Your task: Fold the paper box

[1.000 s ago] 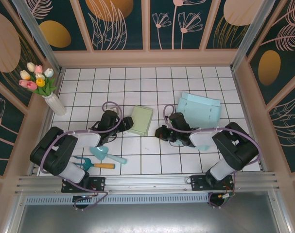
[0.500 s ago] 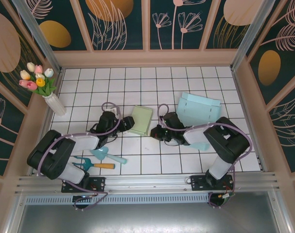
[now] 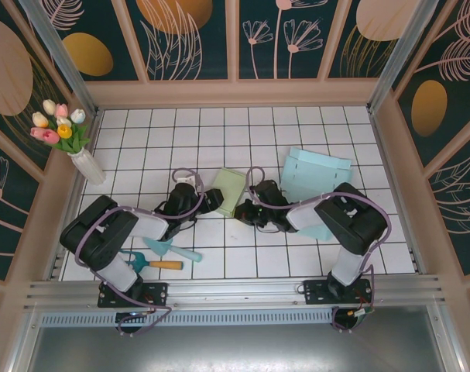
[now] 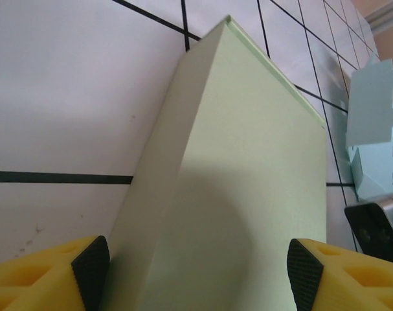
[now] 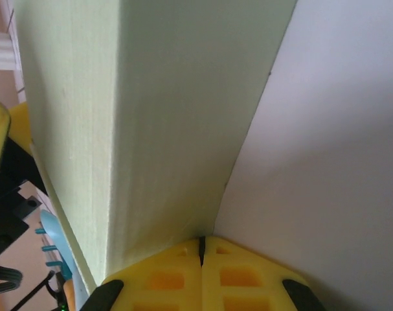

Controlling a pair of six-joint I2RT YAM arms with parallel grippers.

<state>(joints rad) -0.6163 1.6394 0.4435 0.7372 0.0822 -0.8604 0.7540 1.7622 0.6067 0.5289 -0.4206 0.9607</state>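
Your pale green paper box (image 3: 228, 191) looked fully formed; left claw (image 4: 199, 269) gaped astride it, right claw (image 5: 201, 249) pinched closed against it.

- Left arm (image 3: 142, 225) and right arm (image 3: 308, 215): black joints, pale grey shells, lilac cables (image 3: 175, 167).
- Left claw (image 4: 197, 272): yellow ribbed fingers (image 4: 34, 275), black pads (image 4: 91, 267).
- Right claw (image 5: 201, 259): the same yellow.
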